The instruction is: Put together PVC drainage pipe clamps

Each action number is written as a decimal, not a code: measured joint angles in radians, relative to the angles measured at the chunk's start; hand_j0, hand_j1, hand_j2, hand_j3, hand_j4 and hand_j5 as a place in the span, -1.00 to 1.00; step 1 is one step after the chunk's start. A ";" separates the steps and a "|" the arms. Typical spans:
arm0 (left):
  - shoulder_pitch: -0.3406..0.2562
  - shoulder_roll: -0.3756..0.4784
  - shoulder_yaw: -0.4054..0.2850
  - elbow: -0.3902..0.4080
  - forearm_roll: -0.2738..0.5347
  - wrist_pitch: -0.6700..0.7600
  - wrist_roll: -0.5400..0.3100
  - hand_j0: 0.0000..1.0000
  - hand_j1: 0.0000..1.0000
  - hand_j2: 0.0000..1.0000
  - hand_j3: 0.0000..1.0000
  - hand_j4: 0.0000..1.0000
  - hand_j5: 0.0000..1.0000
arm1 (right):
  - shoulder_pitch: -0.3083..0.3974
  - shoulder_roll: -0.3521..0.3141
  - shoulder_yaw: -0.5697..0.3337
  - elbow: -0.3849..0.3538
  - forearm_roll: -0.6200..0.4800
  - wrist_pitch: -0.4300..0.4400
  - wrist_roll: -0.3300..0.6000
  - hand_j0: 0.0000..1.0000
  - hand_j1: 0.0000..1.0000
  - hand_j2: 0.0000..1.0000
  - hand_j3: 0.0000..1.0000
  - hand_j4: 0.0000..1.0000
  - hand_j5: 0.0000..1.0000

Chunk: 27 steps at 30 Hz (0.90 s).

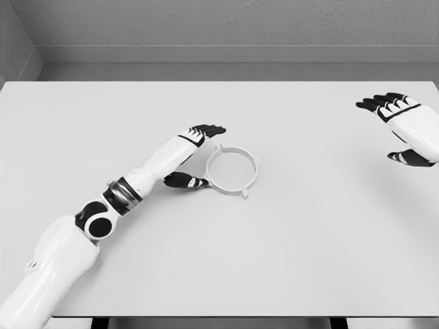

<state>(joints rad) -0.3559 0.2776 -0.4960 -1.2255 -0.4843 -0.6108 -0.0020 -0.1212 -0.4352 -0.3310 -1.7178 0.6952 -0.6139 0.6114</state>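
Barely begun, by the look of it. One white clamp ring (232, 170) lying flat on the pale bench (288, 260), a little right of centre in the frame, with small lugs at its rim toward upper right and lower right. No pipe, no second clamp half, no screw or other mating part anywhere in view, so nothing joined yet and nothing to say what the ring should be joined to.

Left robot hand (194, 156) reaching in from the lower left, set just beside the ring's left edge: fingers stretched out toward the upper side of the ring, thumb tip down at its lower left rim, near or perhaps touching, hard to tell which. Hand spread, not closed on anything; ring not lifted.

Right robot hand (400, 127) at the far right edge, upper part of the frame, well apart from the ring, fingers relaxed and open, holding nothing.

Judged remaining: closing on the ring, picking it up, and the whole of the assembly.
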 measured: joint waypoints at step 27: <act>0.009 0.044 0.000 -0.007 0.013 0.000 0.006 1.00 1.00 1.00 1.00 1.00 1.00 | 0.006 0.000 -0.003 0.000 0.000 0.000 0.000 1.00 1.00 1.00 1.00 1.00 1.00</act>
<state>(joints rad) -0.3467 0.3211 -0.4962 -1.2324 -0.4714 -0.6108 0.0039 -0.1150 -0.4355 -0.3344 -1.7180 0.6949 -0.6139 0.6114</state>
